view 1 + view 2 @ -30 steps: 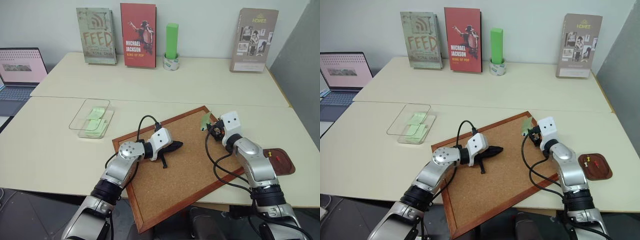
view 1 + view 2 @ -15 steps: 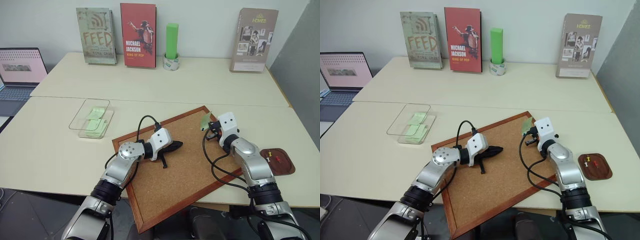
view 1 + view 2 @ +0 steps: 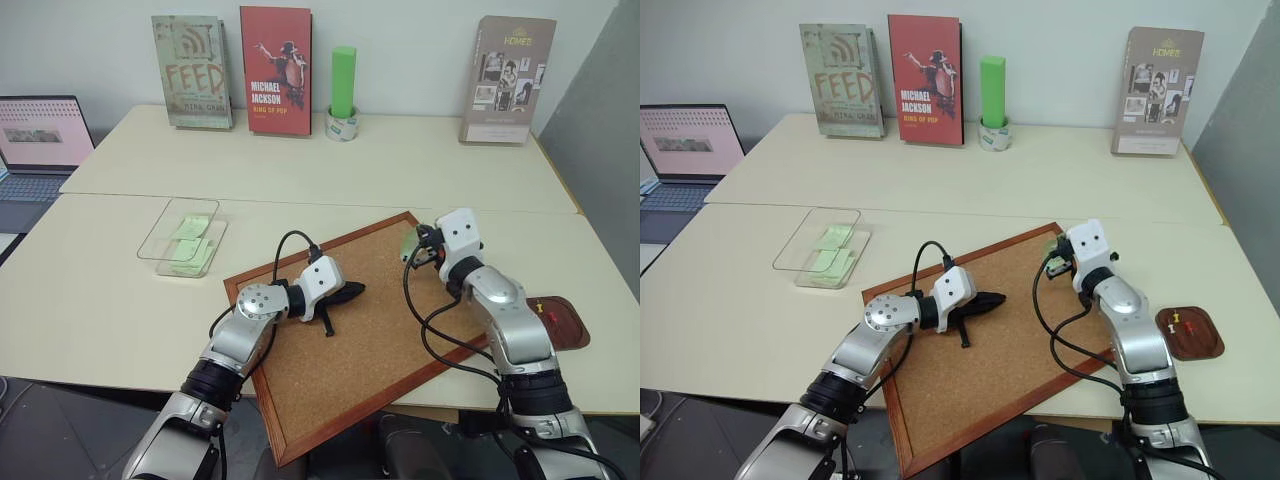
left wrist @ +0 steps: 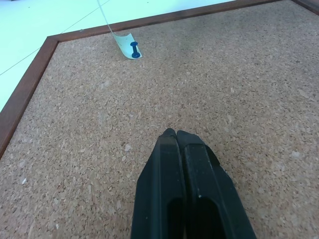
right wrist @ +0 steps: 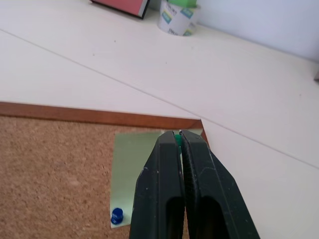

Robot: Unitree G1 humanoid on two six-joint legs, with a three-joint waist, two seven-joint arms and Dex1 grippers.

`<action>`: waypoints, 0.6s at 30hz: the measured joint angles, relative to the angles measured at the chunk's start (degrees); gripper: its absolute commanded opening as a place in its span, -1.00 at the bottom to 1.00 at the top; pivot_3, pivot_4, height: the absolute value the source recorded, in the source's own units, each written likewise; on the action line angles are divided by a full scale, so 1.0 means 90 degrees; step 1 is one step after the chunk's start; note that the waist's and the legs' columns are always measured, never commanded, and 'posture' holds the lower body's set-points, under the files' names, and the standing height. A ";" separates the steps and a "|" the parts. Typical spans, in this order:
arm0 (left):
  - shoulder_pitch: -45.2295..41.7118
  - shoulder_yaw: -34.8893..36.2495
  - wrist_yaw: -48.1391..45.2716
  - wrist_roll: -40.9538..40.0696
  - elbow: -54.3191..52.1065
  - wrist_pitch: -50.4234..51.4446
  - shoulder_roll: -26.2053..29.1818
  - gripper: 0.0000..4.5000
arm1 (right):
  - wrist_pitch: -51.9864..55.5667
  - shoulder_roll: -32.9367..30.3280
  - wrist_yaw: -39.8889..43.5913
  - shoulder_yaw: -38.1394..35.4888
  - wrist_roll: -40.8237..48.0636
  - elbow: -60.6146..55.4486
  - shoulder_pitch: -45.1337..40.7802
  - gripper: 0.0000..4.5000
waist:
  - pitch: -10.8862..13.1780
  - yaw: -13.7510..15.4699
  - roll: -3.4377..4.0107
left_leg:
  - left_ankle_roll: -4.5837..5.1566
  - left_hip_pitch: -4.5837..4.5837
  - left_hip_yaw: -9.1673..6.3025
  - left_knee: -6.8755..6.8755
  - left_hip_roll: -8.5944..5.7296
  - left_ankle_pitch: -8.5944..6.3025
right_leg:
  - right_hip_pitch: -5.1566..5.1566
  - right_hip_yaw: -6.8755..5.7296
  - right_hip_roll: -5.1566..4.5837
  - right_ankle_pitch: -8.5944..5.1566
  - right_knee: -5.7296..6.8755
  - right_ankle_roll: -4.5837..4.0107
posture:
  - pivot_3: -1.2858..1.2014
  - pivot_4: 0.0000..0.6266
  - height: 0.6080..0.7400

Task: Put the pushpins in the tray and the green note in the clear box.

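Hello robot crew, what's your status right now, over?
Left jaws shut, over corkboard. Right jaws shut on what looks like a green pushpin. Green note at corkboard corner. In the way: blue pin through note.

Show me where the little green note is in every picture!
Left eye view: green note at the corkboard's far corner.
Right eye view: same far corner.
Left wrist view: far ahead, beside the frame, blue pushpin in it.
Right wrist view: close, just inside the corner.
Shared landmark: corkboard's wooden frame.

"FEED" on grey book point(image 3: 193, 71); "MICHAEL JACKSON" on red book point(image 3: 276, 70); "HOMES" on beige book point(image 3: 508, 79).
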 measured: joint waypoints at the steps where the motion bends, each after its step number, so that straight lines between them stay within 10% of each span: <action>1: 0.0001 0.0000 -0.0001 0.0001 0.0000 0.0000 0.0000 -1.00 | 0.0048 0.0000 -0.0013 -0.0002 0.0000 -0.0066 0.0012 -0.97 | 0.0000 0.0000 0.0000 | 0.0000 0.0000 0.0000 0.0000 0.0000 0.0000 | 0.0000 -0.0001 0.0000 0.0000 0.0000 0.0000 | 0.03 -0.52 1.00; 18: 0.0047 -0.0021 0.0043 0.0016 -0.0001 0.0006 0.0065 -1.00 | 0.0967 -0.2421 0.0407 -0.2292 -0.0656 -0.1757 0.3593 -0.97 | -0.0011 -0.0013 0.0013 | 0.0003 0.0036 0.0011 -0.0025 0.0001 0.0002 | 0.0009 0.0008 -0.0003 -0.0019 -0.0011 -0.0029 | 0.03 -0.52 1.00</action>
